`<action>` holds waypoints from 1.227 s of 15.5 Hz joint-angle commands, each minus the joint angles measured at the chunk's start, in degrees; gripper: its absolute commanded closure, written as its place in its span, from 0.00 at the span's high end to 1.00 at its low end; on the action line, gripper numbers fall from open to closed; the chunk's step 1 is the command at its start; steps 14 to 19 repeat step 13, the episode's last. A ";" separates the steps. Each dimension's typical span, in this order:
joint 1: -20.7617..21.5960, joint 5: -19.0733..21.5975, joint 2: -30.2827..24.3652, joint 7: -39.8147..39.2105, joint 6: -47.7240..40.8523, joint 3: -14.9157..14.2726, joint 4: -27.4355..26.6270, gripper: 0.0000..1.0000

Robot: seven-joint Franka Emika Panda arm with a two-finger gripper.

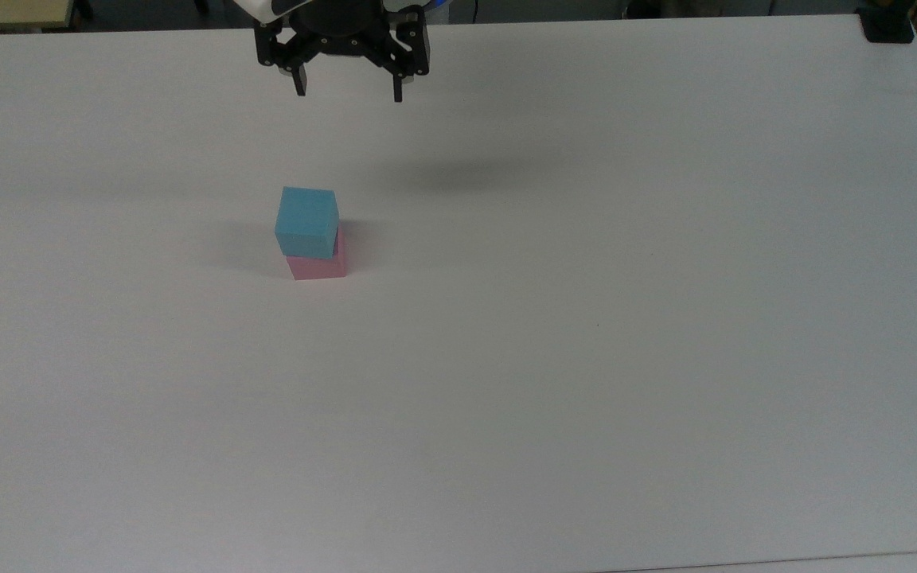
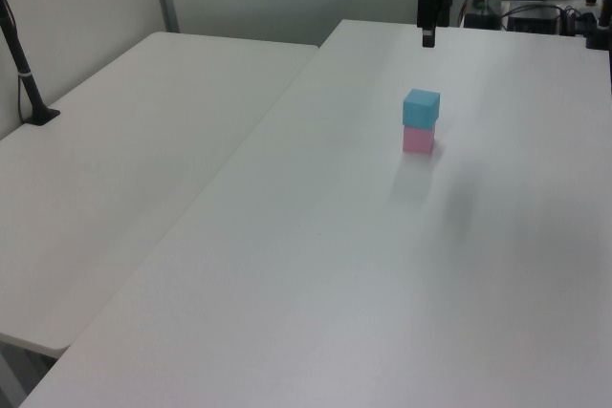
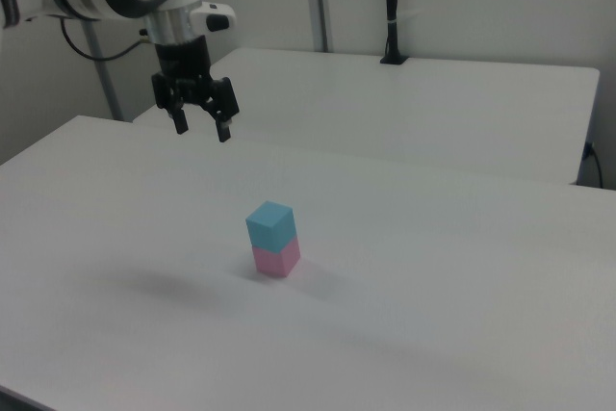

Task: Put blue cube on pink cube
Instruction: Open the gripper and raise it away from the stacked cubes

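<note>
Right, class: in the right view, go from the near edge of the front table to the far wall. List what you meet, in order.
Pink cube with the blue cube on top → open gripper hanging above the table → second table → black post at its far edge.

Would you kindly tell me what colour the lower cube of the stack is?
Pink; the pink cube shows best in the right view.

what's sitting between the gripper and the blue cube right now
Nothing. In the top view, only bare white table lies between the open gripper and the blue cube, which rests on the pink cube.
</note>
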 commanded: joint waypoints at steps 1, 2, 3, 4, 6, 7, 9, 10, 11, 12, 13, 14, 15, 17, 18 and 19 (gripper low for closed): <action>-0.05 0.39 -2.96 1.24 -3.71 0.82 0.46 1.00; -0.05 0.48 -3.57 1.16 -4.24 0.82 0.28 1.00; 0.29 0.21 -3.93 1.07 -4.42 0.82 0.11 1.00; 0.47 -0.05 -4.45 1.07 -4.42 0.73 -0.07 1.00; 0.04 -0.05 -4.89 0.98 -4.33 0.65 -0.33 1.00; -0.05 -0.23 -5.07 0.72 -4.25 0.56 -0.33 1.00; -0.05 -1.36 -5.16 0.72 -3.81 0.47 -0.25 1.00; -0.05 -1.98 -5.16 0.72 -3.72 0.47 -0.25 1.00; -0.05 -1.98 -5.25 0.72 -3.72 0.38 -0.16 1.00; -0.05 -1.98 -5.34 0.72 -3.72 0.38 -0.16 1.00; -0.05 -1.98 -5.34 0.80 -3.81 0.38 -0.16 1.00; -0.05 -1.98 -5.34 0.80 -3.81 0.38 -0.16 1.00; -0.05 -1.98 -5.34 0.80 -3.81 0.38 -0.16 1.00; -0.05 -1.98 -5.34 0.80 -3.81 0.38 -0.16 1.00; -0.05 -1.98 -5.34 0.80 -3.81 0.38 -0.16 1.00; -0.05 -1.98 -5.34 0.80 -3.81 0.38 -0.16 1.00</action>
